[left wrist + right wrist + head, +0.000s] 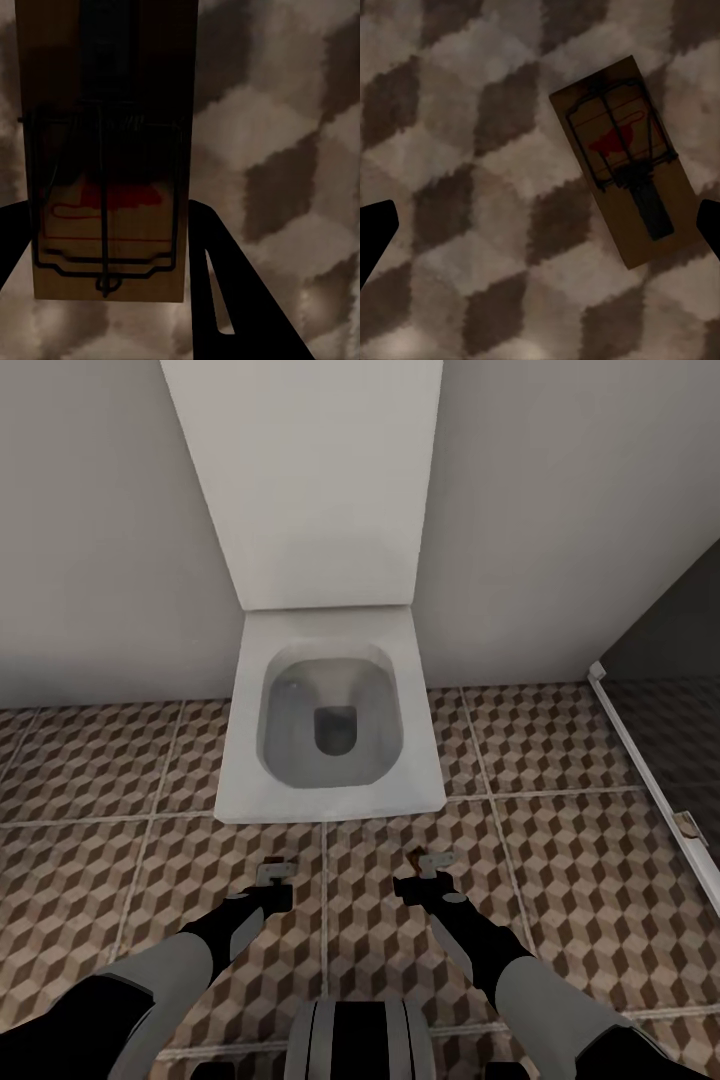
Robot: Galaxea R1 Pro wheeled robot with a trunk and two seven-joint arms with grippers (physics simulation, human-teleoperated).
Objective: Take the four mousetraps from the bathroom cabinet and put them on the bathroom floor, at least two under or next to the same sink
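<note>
Cube-patterned bathroom floor point(560, 780); white toilet point(330, 760) standing on it, one mousetrap point(626, 161) lying flat on the tiles.

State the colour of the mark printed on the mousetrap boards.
Red, on a tan mousetrap board; clearest in the right wrist view.

Two mousetraps, one point(109, 195) and another point(622, 157), and one toilet point(330, 720).

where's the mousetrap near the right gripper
In the right wrist view the mousetrap appears to lie flat on the cube-pattern floor, between the open fingers.
</note>
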